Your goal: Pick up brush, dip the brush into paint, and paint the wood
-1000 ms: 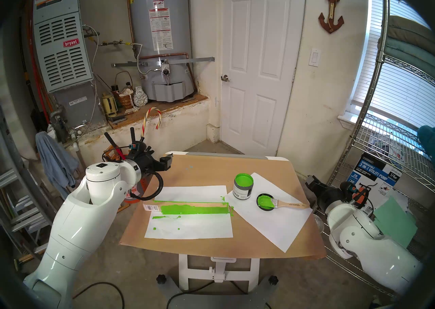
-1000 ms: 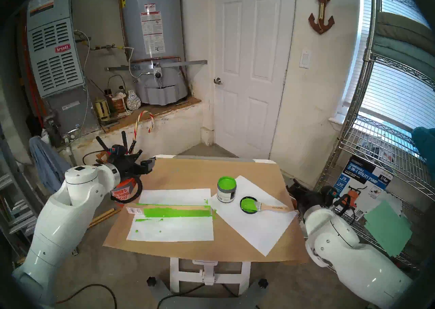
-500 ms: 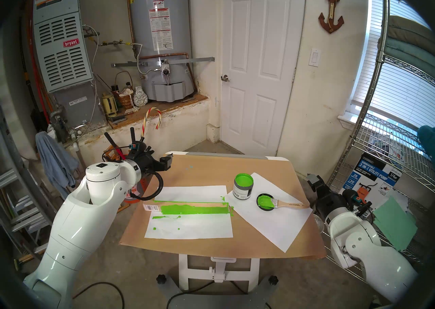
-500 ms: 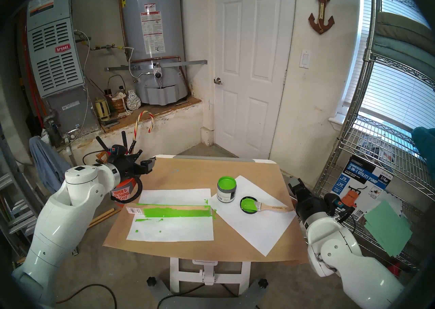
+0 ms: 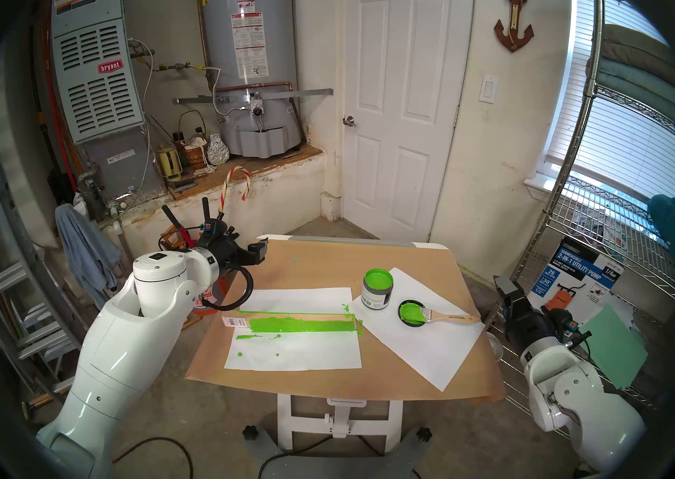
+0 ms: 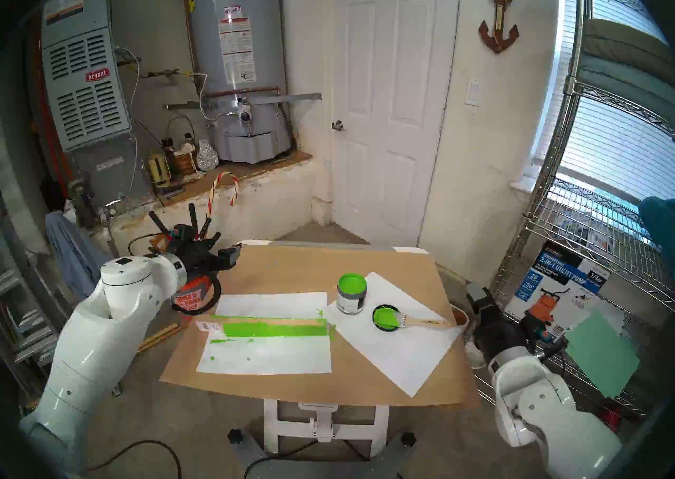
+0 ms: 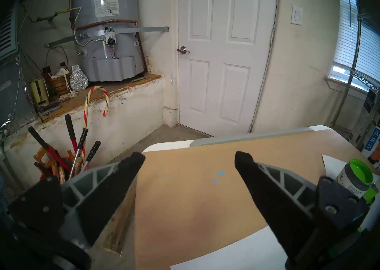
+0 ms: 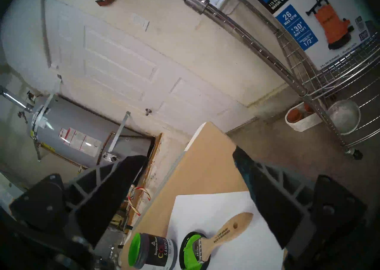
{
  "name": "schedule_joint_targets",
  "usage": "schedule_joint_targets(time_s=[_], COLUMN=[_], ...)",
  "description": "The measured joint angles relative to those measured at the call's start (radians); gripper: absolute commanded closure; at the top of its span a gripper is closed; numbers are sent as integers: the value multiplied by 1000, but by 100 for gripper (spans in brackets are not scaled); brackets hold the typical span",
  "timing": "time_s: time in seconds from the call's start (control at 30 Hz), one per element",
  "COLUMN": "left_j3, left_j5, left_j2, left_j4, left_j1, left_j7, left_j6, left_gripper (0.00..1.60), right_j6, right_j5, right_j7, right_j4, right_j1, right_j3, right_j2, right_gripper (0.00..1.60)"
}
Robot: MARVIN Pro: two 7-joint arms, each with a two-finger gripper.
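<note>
The paint jar [image 5: 377,290] is being taken as the landmark, and the scene is being read from the left.

Far to the left of the jar, at the table's far left corner, the left gripper [image 5: 260,250] is being held with its jaws spread wide and nothing between them; the left wrist view is showing only bare brown paper [image 7: 191,197] between the fingers. It is judged to be parked there so that the work area is being kept free.

Left of the jar and a little nearer the robot, the wood [image 5: 292,322] is being kept flat on one white paper sheet [image 5: 296,354], which is evidently being used to catch stray green. Most of the strip's top is being shown coated green, with only the barcode sticker end and a band along the far edge left bare, so the painting is judged largely done.

The jar is being left uncapped on a second, angled white sheet [image 5: 431,350]. Just to its right, the black lid [image 5: 412,313] is being used as a rest: the brush [image 5: 443,317] is being laid with its green bristles on the lid, probably to keep paint off the paper, and its pale handle is being pointed away to the right.

Well to the right of the jar, beyond the table edge, the right gripper [image 5: 506,290] is being held released, jaws wide and empty.
</note>
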Motion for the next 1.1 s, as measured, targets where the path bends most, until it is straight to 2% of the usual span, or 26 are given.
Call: schedule_joint_targets(time_s=[0.1,0.3,0.6,1.1], left_j3=[0,-1,-1,-1], left_j5=[0,0,0,-1], left_j2=[0,0,0,0], left_j4=[0,-1,-1,-1], left_j1=[0,0,1,1], left_j7=[0,0,0,0], left_j6=[0,0,0,0], left_gripper=[0,0,0,0], right_j6=[26,121,196,233], right_j5=[17,49,78,86], right_j7=[34,140,256,297], right_j4=[-3,-12,-5,5], right_j1=[-28,-114,-179,-207], right_j3=[21,101,156,175], right_j2=[-5,-12,-25,-38], right_gripper=[0,0,0,0])
